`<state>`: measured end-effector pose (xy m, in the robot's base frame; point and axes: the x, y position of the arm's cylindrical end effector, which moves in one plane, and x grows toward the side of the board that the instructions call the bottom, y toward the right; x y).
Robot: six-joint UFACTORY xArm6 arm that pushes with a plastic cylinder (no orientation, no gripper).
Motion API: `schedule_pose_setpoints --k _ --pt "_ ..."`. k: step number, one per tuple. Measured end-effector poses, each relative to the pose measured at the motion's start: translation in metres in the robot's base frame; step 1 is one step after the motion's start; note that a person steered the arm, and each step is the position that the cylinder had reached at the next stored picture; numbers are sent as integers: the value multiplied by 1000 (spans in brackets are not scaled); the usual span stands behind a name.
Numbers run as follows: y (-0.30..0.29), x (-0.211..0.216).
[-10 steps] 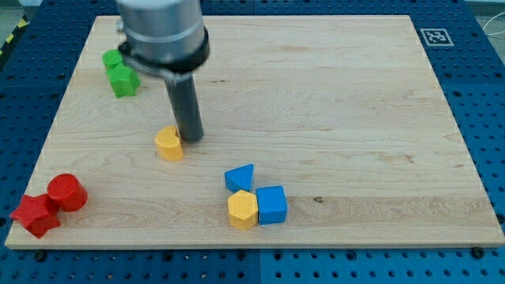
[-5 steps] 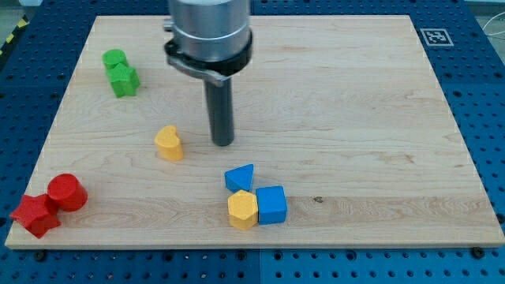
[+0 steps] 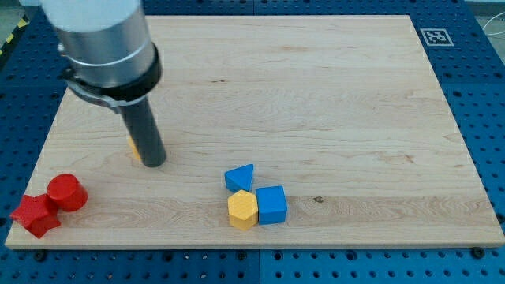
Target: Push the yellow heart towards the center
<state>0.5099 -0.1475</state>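
So my tip is down on the board, well off to the view's left of the blue triangle and a touch higher up. There's no pincer on this rig at all, just the plain dark rod, so nothing to call open or closed.

The yellow heart is almost completely hidden behind the rod. All I can make out is a thin yellow sliver poking out on the rod's left edge, just above the tip. It looks like it's touching the rod, but I honestly can't tell for sure.

Using the blue triangle as the anchor for everything else:
- the yellow hexagon sits directly below it, touching
- the blue cube is below and to its right, pressed against the hexagon's right side
- the red cylinder is far off to its left, a bit lower, near the board's bottom-left corner
- the red star-ish block is even further left and lower, touching the cylinder and right at the board's edge

There's also a small marker tag way up and to the right of the triangle, on the blue table just right of the board's top-right corner. The arm's big grey housing covers the top-left part of the board.
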Motion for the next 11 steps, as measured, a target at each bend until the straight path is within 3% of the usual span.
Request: schedule_pose_setpoints --k 4,6,7,9,11 --pt "-81 11" --pt "-70 -54" --pt "-57 -58" --pt "-70 -6" --pt "-32 -29"
